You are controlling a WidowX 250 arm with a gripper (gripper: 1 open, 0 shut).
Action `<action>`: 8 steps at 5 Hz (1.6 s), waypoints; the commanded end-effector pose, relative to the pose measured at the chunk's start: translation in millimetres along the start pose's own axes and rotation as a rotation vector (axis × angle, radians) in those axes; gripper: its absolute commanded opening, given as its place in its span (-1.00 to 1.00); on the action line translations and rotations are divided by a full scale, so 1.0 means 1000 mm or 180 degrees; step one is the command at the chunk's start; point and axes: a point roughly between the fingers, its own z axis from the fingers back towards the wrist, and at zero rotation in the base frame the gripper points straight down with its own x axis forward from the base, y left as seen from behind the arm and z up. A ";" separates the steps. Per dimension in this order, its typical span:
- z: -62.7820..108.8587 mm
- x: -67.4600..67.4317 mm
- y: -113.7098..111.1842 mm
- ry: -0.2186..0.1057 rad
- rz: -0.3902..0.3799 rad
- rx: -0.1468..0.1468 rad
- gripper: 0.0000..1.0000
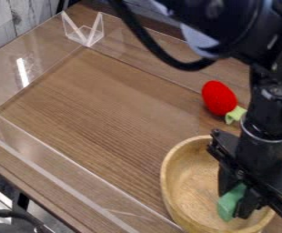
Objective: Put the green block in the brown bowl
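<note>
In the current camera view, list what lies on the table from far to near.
Clear wire-like stand, red strawberry toy, brown bowl. The green block is left out: it sits within the bowl's outline, at the gripper's fingertips.

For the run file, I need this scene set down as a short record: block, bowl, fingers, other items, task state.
block: green block, tilted, held over the bowl's opening
bowl: brown bowl, upright on the table, near its front edge
fingers: fingers, closed on the block
other items: red strawberry toy with a green tip, beyond the bowl; clear wire-like object at the far left
task state: block not yet released; whether it touches the bowl's inside cannot be told
</note>
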 end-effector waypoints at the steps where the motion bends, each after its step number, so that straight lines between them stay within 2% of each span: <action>1: 0.007 0.005 -0.006 -0.0136 -0.0134 -0.0017 -1.00; 2: 0.006 0.003 -0.006 -0.0152 -0.0225 0.0002 -1.00; 4: 0.014 -0.006 -0.009 -0.0199 -0.0036 0.0034 -1.00; 6: 0.009 -0.001 0.000 -0.0197 -0.0200 0.0056 -1.00; 8: 0.005 -0.007 0.001 -0.0186 -0.0469 0.0060 -1.00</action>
